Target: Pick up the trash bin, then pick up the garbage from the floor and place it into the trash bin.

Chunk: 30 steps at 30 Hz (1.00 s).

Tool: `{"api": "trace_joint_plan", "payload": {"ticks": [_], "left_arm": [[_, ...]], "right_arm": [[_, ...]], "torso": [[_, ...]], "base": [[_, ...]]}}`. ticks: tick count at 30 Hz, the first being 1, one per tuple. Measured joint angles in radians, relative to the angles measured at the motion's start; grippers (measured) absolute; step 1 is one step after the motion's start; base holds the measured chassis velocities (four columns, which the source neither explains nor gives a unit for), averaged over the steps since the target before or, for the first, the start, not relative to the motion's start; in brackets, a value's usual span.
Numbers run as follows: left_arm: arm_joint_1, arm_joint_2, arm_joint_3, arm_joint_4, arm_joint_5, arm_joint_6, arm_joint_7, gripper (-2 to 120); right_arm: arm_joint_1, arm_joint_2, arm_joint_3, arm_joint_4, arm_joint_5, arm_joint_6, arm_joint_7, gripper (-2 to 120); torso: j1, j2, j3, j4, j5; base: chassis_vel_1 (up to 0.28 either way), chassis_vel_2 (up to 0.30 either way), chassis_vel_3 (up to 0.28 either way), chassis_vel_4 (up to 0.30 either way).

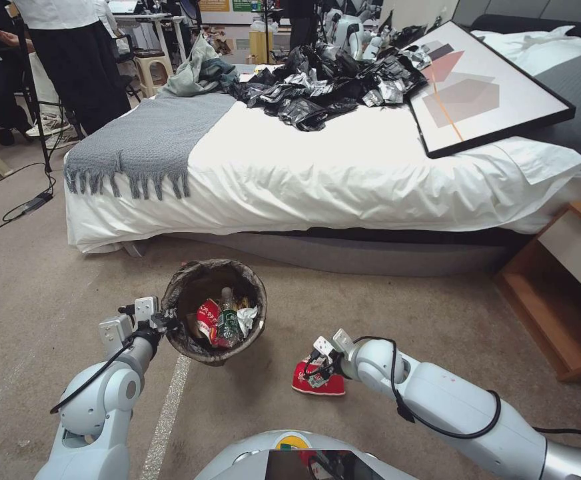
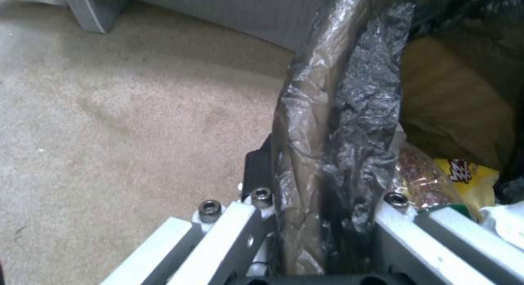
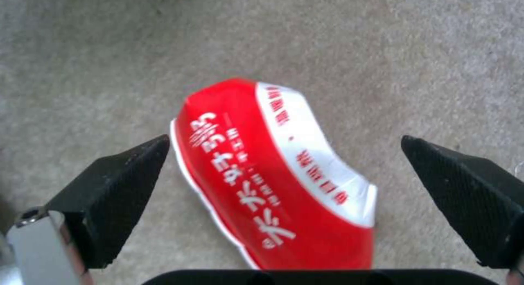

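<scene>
- my left gripper (image 1: pixel 164 321) is clamped on the bag-wrapped rim of the trash bin (image 1: pixel 214 310), one finger inside the wall and one outside; the bin sits just ahead of me on the carpet (image 1: pixel 384 300), whether lifted or resting i cannot tell.
- inside the bin lie a red-and-white snack bag (image 1: pixel 207 319), a clear bottle with a green label (image 1: pixel 227 323), a white tissue (image 1: pixel 247 318) and a yellow wrapper (image 2: pixel 464 176); that share of the garbage is done.
- my right gripper (image 3: pixel 284 186) hangs low over the carpet with its fingers spread wide, holding nothing.
- between those fingers lies a red-and-white bag (image 3: pixel 278 178), flat on the floor to the right of the bin and near it.
- judged state: bin in hand, several pieces binned, this one bag left to grasp and drop in; no other litter shows on the floor.
</scene>
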Motion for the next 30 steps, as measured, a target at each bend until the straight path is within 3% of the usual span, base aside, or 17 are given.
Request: {"api": "trace_joint_plan", "payload": {"ticks": [12, 20, 30], "left_arm": [[0.003, 0.002, -0.027, -0.003, -0.005, 0.0, 0.005, 0], [-0.002, 0.001, -0.03, -0.003, -0.007, 0.0, 0.005, 0], [-0.008, 0.002, -0.029, 0.001, -0.007, 0.0, 0.005, 0]], "right_arm": [[0.023, 0.055, -0.012, -0.147, -0.067, 0.023, -0.063, 100], [-0.01, 0.071, -0.005, -0.17, -0.096, 0.051, -0.083, 97], [0.008, 0.063, -0.013, -0.154, -0.118, 0.067, -0.106, 58]], "torso": [[0.0, 0.0, 0.0, 0.0, 0.0001], [0.0, 0.0, 0.0, -0.0002, 0.0], [0.0, 0.0, 0.0, 0.0001, 0.0001]], "base": [[0.0, 0.0, 0.0, 0.0], [0.0, 0.0, 0.0, 0.0], [0.0, 0.0, 0.0, 0.0]]}}
